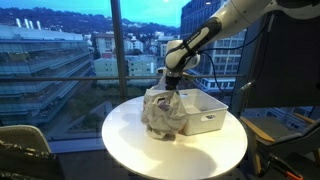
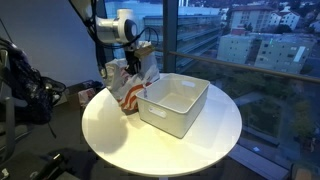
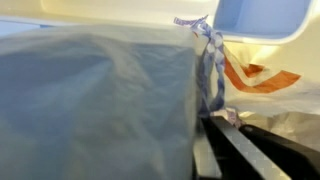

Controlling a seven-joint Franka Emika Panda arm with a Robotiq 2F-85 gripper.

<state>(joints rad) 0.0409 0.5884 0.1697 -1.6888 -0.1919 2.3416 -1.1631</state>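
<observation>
Hand (image 1: 172, 89) closed, apparently pinching patterned cloth sticking out of crumpled bag (image 1: 163, 116), just beside white bin (image 1: 205, 122) on round tabletop (image 1: 130, 146); grip blurred in wrist view.

A crumpled pale grey plastic bag (image 3: 95, 100) fills the left and centre of the view. A patterned cloth's twisted blue-white strip (image 3: 210, 65) runs down the right edge towards a dark gripper finger (image 3: 280, 152). Behind these are a white plastic bin (image 3: 262, 18) and an orange-and-white wrapper (image 3: 258, 74).
</observation>
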